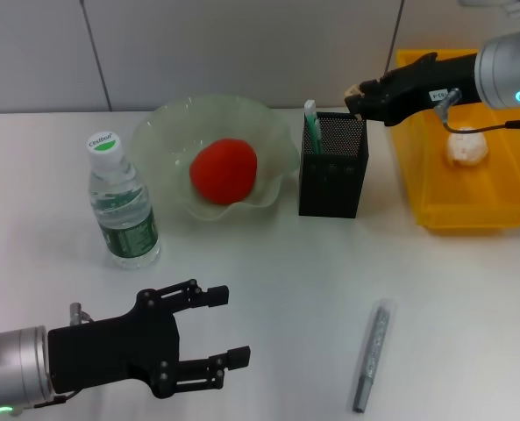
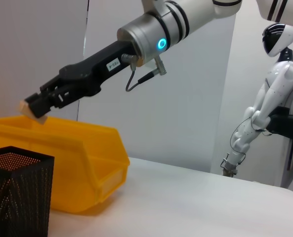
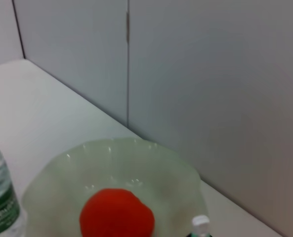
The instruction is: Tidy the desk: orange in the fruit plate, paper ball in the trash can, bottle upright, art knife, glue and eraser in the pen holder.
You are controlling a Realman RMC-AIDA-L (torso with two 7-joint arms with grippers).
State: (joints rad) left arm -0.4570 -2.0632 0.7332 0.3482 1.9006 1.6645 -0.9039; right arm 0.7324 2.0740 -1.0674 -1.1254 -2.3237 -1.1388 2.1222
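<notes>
Right gripper (image 1: 358, 93) clamped on eraser (image 2: 31, 110) above pen holder (image 1: 332, 165); left gripper (image 1: 222, 326) spread apart, low over worktop (image 1: 286, 289).

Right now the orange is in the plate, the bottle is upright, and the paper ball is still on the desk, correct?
Not quite. The paper ball lies in the trash can, as the head view shows. The orange is in the plate and the bottle is upright.

White table (image 1: 268, 289) bears bottle (image 1: 123, 210), fruit plate (image 1: 167, 132), pen holder (image 1: 332, 167), trash can (image 1: 470, 215), knife (image 1: 371, 356).
</notes>
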